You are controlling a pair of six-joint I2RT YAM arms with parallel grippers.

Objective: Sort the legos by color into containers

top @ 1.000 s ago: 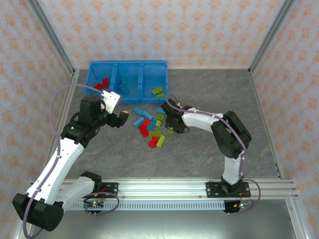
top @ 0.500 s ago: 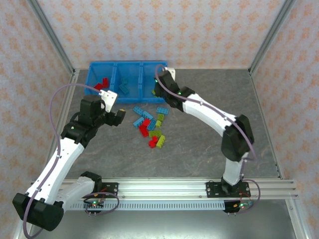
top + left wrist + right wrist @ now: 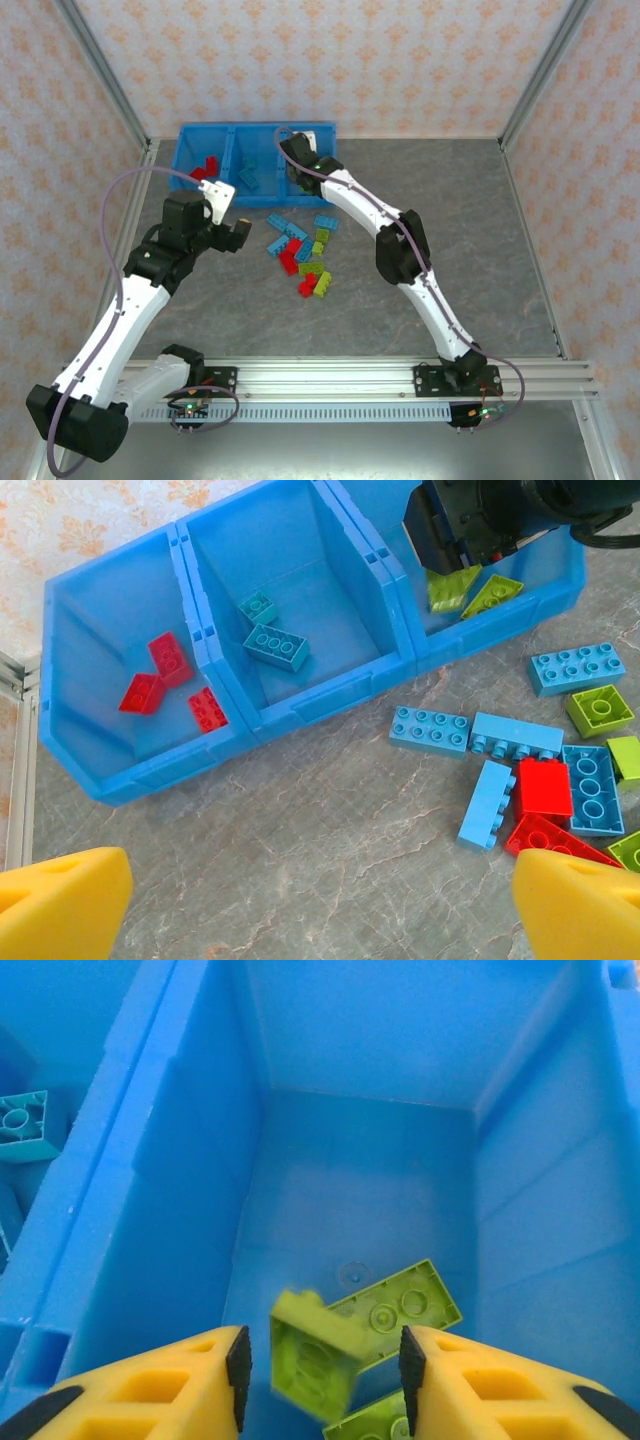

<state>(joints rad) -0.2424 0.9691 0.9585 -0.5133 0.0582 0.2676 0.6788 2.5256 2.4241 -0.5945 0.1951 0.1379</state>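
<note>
Legos (image 3: 305, 255) lie in a loose heap on the table (image 3: 520, 230). They are glossy, studded plastic bricks in red, light blue and lime, mostly rectangular. Beyond them sit the containers (image 3: 190, 135), three joined bright blue open-top compartments with smooth walls.

The left wrist view shows what is inside. There are three red bricks (image 3: 170, 665) in the left compartment, two teal ones (image 3: 275, 647) in the middle and lime pieces (image 3: 490, 595) in the right.

The table is grey with a marbled, stone-like pattern. Cream panels (image 3: 350, 60) printed with orange motifs wall it in, framed by metal posts, and a metal rail (image 3: 330, 375) runs along the near edge.

The left end effector (image 3: 320, 910) hovers over bare table just in front of the tray, its yellow fingers spread wide with nothing between them. The right end effector (image 3: 320, 1365) hangs over the right compartment with its fingers parted. A blurred lime brick (image 3: 310, 1360) sits in the gap, touching neither finger, above flat lime pieces on the compartment floor.
</note>
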